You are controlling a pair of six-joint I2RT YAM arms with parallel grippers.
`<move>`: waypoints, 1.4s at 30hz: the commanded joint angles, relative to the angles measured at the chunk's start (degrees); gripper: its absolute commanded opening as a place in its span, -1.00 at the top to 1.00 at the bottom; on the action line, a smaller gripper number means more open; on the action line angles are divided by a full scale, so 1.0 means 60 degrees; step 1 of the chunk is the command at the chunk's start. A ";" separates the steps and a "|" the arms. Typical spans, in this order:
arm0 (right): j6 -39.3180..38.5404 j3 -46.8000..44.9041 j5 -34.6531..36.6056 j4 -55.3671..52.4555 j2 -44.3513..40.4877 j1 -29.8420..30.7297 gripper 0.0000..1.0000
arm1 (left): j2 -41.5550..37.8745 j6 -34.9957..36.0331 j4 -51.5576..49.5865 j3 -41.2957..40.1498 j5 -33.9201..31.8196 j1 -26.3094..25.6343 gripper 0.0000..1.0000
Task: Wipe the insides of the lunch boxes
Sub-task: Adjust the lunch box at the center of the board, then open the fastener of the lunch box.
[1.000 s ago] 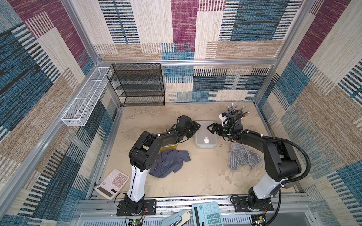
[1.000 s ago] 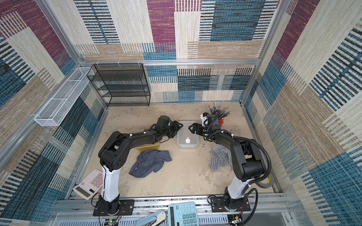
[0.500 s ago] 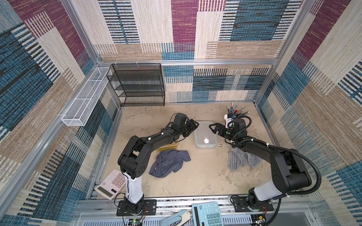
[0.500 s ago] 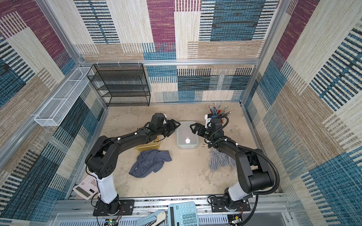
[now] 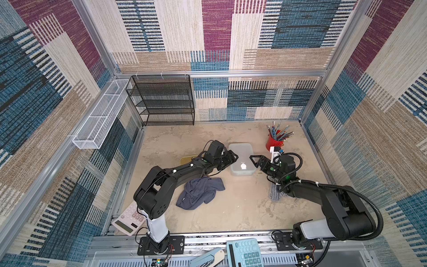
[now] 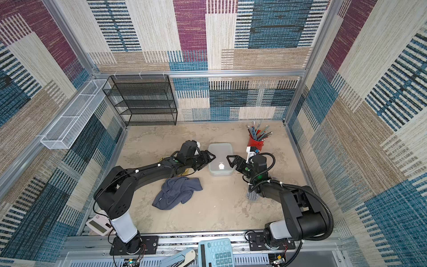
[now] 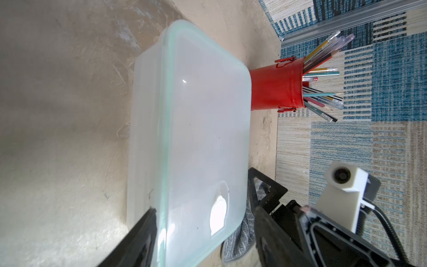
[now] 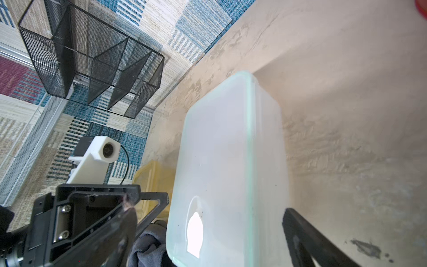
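Nothing is wiped: the lidded clear lunch box (image 5: 241, 159) is flanked by left fingers (image 7: 138, 235), 9 o'clock, and right fingers (image 8: 300, 231), 3 o'clock, all spread.

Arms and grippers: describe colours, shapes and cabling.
The left arm and right arm are black with whitish base links and white cable ties. A ribbed black hose loops off the right. The left gripper and right gripper are black with triangular open-frame fingers.

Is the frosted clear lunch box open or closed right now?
Closed. Its lid sits flat on the frosted lunch box, green seal line following the rim in both wrist views.
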 commanded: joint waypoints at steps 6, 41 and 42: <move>0.1382 -0.0752 0.0092 0.2660 0.0337 -0.0069 -0.95 | -0.0179 0.1199 -0.1209 0.0446 -0.1021 -0.0448 -0.40; 0.3533 -0.0801 0.0271 0.6013 0.2878 0.0033 -0.82 | 0.0617 0.1413 -0.1468 0.1088 -0.0656 -0.0579 -0.32; 0.3627 -0.0847 0.0283 0.6180 0.2999 0.0034 -0.82 | 0.0620 0.1401 -0.1436 0.1082 -0.0653 -0.0581 -0.32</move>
